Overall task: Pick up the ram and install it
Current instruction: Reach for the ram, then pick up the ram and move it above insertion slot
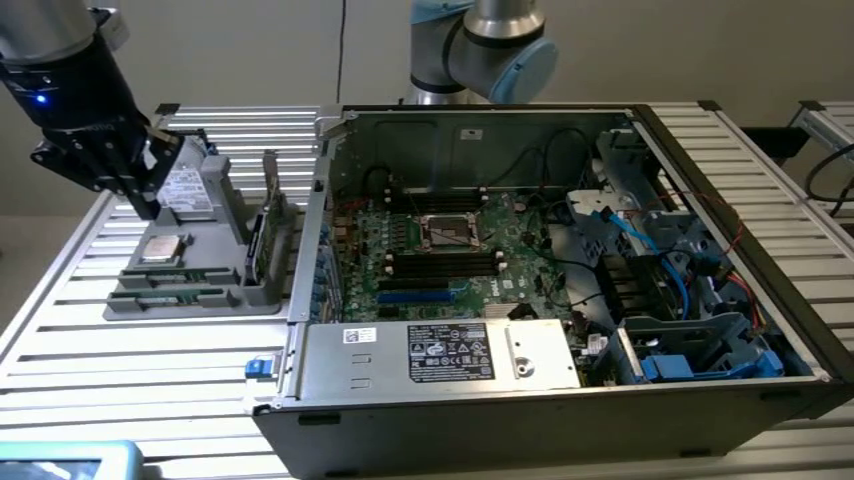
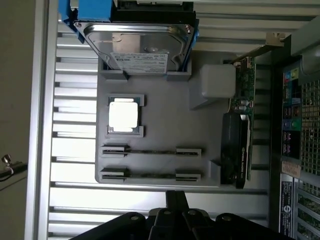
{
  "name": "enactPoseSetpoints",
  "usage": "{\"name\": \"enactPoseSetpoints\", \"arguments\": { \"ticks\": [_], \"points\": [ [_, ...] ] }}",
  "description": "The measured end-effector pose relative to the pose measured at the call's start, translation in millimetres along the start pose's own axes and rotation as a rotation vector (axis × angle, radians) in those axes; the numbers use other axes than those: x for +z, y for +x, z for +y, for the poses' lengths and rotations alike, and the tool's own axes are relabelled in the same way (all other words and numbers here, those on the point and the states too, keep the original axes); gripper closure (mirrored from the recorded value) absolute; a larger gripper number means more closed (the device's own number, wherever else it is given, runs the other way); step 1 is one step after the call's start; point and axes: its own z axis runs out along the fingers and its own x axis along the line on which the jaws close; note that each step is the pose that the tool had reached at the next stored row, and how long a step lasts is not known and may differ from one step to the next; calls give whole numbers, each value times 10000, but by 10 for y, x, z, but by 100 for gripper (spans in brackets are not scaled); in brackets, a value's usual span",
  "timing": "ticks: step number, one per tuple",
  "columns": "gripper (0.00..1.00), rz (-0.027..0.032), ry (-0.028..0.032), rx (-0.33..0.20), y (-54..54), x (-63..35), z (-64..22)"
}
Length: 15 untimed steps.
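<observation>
While the arm reaches in from the exterior view's left, the gripper point(image 1: 139, 192) hangs pointing downward over the near end of the grey parts tray point(image 1: 200, 306). It is well above the ram. The black gripper body leans slightly toward the tray, and a blue light shows on the wrist above it. The gripper is closed.

The ram point(image 2: 150, 151) rests on edge in the tray, carried at each end by a slotted holder. It is at the end of the tray opposite the hard drive and apart from the gripper. A second stick point(image 2: 150, 176) lies parallel just beside it, nearer the tray's edge. The processor point(image 2: 123, 115) sits in its square recess between the hard drive and the ram.

A graphics card point(image 2: 240, 145) stands on edge along the side of the tray that faces the computer case point(image 1: 534, 430). The case lies open on the slatted table point(image 1: 120, 370), with the motherboard point(image 1: 454, 265) exposed.
</observation>
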Motion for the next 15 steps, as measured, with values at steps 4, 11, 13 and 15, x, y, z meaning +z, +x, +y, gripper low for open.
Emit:
{"name": "enactPoseSetpoints", "arguments": {
  "ticks": [4, 11, 13, 15],
  "points": [
    [89, 3, 4, -13, 0, 6, 1],
    [89, 13, -4, -616, 0, 7, 1],
    [89, 20, -7, -987, 0, 7, 1],
    [89, 28, -13, -1342, 0, 7, 1]
  ]
}}
